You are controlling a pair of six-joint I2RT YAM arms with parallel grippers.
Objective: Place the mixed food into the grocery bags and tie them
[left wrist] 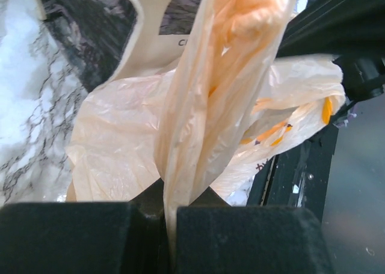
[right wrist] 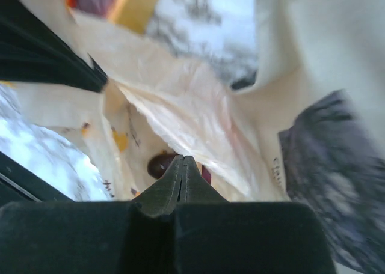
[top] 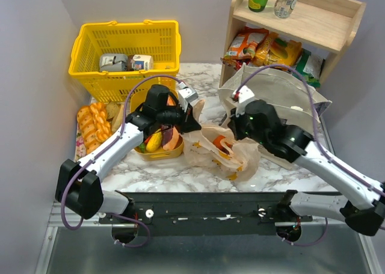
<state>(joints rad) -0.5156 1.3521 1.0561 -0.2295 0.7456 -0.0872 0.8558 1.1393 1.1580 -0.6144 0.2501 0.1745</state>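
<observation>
The peach plastic grocery bag (top: 224, 157) lies crumpled on the marble table between both arms. My left gripper (left wrist: 168, 211) is shut on a stretched strip of that bag (left wrist: 204, 106), which runs up from between the jaws; from above the gripper (top: 194, 121) sits at the bag's left edge. My right gripper (right wrist: 183, 160) is shut, tips pressed together with nothing visible between them, pointing into the bag's mouth, where a dark red-brown piece of food (right wrist: 157, 164) lies. The beige canvas tote (top: 283, 94) stands behind the right gripper (top: 230, 131). More mixed food (top: 162, 139) sits in a yellow bowl.
A yellow shopping basket (top: 126, 51) holding boxes stands at the back left. Braided bread loaves (top: 93, 127) lie on the left. A wooden shelf (top: 301, 21) with snack packets (top: 264, 45) and bottles stands at the back right. The tote's dark print (right wrist: 331, 166) is close on the right.
</observation>
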